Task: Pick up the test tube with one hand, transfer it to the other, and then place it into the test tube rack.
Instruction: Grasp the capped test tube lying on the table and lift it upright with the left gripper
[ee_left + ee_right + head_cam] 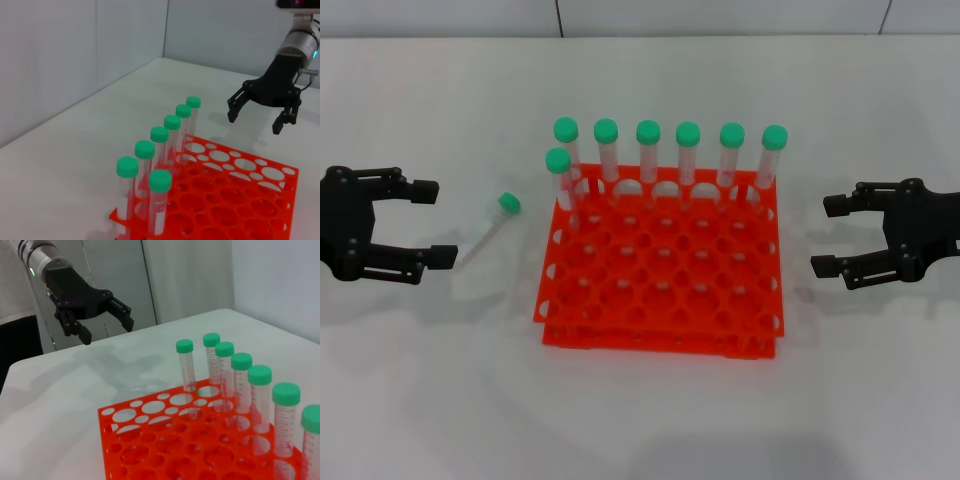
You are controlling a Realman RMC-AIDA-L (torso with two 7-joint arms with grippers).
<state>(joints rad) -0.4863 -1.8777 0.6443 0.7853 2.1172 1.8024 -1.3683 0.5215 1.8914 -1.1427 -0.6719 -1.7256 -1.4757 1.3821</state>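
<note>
From the head camera, the test tube [490, 229] lies on the white desk [420, 380] between the left hand [433, 222], its fingers spread, and the orange rack [660, 285]. The right hand [829, 236] hovers beside the rack, fingers also apart.

The left wrist camera shows the right hand [255, 119] beyond the rack [235, 195].

The right wrist camera shows the left hand [107, 328] beyond the rack [165, 440]; seven capped tubes [242, 385] stand upright.

Rack at centre, loose tube to its left

The test tube rack [660, 275] sits on the table [440, 400], six tubes [688, 160] standing along its far edge and a seventh one row in; the test tube [490, 230] lies just left.
</note>
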